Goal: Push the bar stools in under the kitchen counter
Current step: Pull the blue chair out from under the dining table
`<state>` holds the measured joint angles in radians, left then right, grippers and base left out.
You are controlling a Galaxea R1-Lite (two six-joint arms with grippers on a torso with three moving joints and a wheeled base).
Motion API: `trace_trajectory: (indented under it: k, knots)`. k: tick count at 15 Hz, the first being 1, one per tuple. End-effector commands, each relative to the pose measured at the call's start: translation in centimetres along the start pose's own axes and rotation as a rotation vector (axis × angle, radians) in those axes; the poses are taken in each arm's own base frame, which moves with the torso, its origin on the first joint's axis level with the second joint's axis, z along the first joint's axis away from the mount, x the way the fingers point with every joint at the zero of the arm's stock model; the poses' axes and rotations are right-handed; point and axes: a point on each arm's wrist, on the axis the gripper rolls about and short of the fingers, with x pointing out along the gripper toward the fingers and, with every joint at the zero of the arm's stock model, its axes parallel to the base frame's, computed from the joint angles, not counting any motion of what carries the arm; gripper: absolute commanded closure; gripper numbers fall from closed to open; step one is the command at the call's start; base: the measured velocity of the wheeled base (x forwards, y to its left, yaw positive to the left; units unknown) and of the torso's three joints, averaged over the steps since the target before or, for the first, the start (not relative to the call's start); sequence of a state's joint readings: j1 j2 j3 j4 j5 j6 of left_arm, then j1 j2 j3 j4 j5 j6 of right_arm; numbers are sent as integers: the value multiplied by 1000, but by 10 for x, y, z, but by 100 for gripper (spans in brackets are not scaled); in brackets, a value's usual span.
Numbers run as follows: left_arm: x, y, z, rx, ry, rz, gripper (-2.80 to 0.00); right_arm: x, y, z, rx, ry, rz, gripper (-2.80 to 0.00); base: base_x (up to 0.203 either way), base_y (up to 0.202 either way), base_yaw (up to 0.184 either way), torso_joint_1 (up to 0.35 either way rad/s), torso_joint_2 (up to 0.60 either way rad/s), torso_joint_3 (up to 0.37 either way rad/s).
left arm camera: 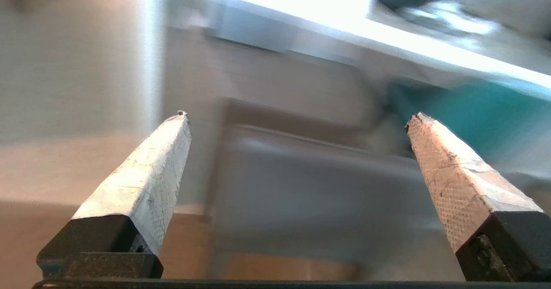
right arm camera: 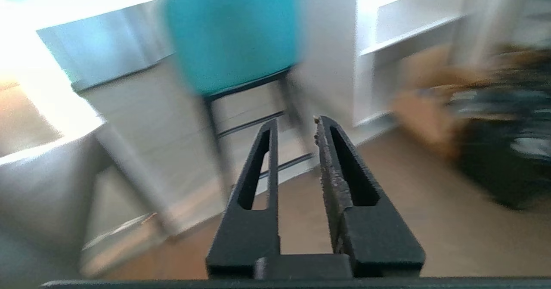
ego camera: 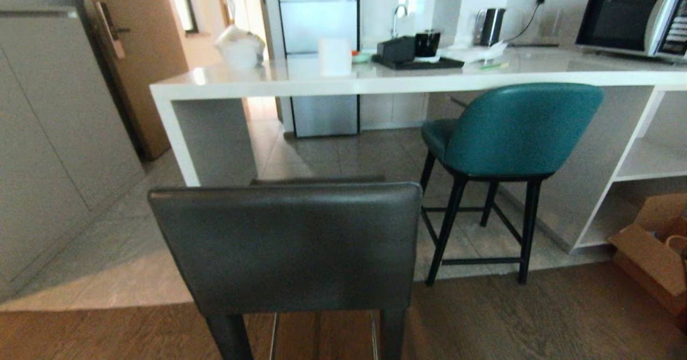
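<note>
The grey leather-backed bar stool (ego camera: 284, 242) stands closest to me on the wood floor, its square back facing me, away from the kitchen counter (ego camera: 375, 83). The teal bar stool (ego camera: 520, 129) stands to the right, its seat partly under the white slab. Neither arm shows in the head view. My left gripper (left arm camera: 295, 116) is wide open and points at the back of the grey stool (left arm camera: 310, 185), apart from it, with the teal stool (left arm camera: 473, 108) beyond. My right gripper (right arm camera: 296, 123) has its jaws a narrow gap apart, holds nothing, and points toward the teal stool (right arm camera: 232, 35).
White open shelving (ego camera: 649, 159) closes the counter's right end, with a cardboard box (ego camera: 652, 247) on the floor beside it. A microwave (ego camera: 633, 16), a kettle (ego camera: 491, 24) and small items sit on the counter. Grey cabinets (ego camera: 48, 134) and a wooden door (ego camera: 139, 54) line the left side.
</note>
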<state>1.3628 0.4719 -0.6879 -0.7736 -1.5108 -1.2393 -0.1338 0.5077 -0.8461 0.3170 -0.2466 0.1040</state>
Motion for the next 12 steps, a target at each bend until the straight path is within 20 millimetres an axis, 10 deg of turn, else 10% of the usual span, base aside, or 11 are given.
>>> trace_trajectory:
  k: [1,5,12]
  knots:
    - [-17,-9,7,-12,75,-237,-280,-22,-2,5,-12,-88,-71,0,0,0,0,0,0,0]
    - [-58,-14,11,-72,198,-659,-280,-66,-6,-5,-47,-216,41,0,0,0,0,0,0,0]
    - [-73,-10,-6,-82,185,-753,-280,-56,-3,-20,-55,-138,176,0,0,0,0,0,0,0]
